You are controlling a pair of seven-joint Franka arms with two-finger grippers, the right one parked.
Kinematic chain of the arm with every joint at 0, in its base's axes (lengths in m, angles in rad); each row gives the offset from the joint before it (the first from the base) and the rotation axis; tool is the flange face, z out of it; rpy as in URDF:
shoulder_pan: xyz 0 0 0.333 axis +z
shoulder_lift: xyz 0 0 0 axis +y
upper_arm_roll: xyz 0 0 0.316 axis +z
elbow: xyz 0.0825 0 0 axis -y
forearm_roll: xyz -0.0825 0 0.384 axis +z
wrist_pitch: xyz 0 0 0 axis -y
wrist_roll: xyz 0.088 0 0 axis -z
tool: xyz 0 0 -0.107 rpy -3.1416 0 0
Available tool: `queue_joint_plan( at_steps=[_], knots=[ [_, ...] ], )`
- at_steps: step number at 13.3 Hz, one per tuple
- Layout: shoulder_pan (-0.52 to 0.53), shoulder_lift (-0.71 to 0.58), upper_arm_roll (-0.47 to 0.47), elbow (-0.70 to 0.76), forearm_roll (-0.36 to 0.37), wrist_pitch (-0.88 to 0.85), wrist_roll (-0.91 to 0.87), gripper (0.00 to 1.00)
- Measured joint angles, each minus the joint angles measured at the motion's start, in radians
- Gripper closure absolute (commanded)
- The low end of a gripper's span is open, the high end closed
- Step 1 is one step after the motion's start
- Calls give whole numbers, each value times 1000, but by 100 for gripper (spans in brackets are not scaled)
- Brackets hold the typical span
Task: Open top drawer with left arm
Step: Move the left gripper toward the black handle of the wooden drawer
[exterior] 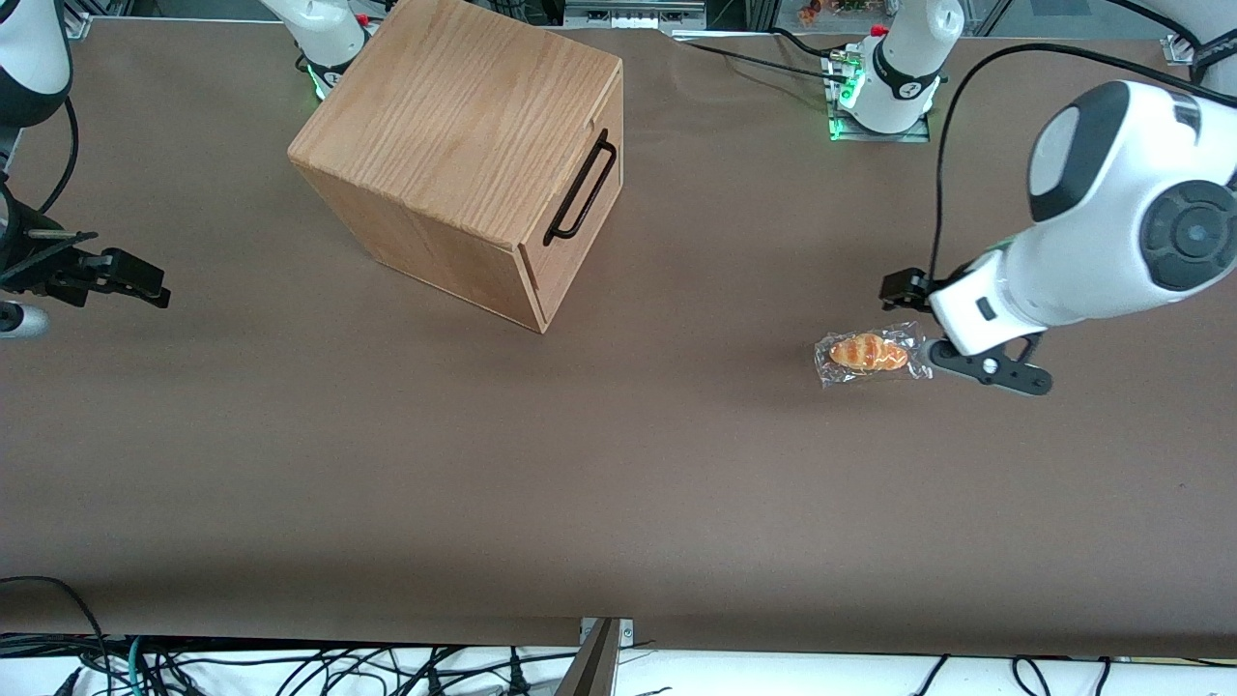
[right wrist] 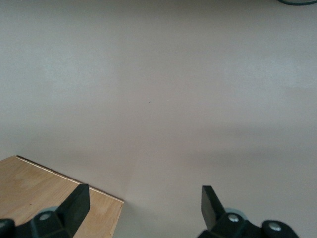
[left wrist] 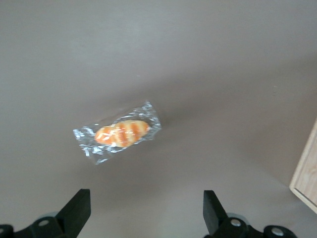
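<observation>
Oak cabinet stands on the brown bench toward the parked arm's end, close to the bench edge farthest from the front camera, turned at an angle; top drawer is shut, flush with the cabinet front, its black bar handle facing the working arm's end; left arm reaches in at the working arm's end; gripper hovers above the bench, well apart from the handle, fingers spread wide, pinching nothing; wrapped bread roll in clear plastic lies on the bench just beside the gripper, between gripper and cabinet; nothing touches the drawer.
</observation>
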Motion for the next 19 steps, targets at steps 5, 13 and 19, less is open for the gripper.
queue_joint_plan(
  at_steps=[5, 13, 19],
  knots=[
    [-37, 7, -138, -4, -19, -1, -239, 0],
    [-164, 34, -143, -4, -79, 51, -411, 0],
    [-261, 68, -145, -4, -84, 122, -538, 0]
  ],
)
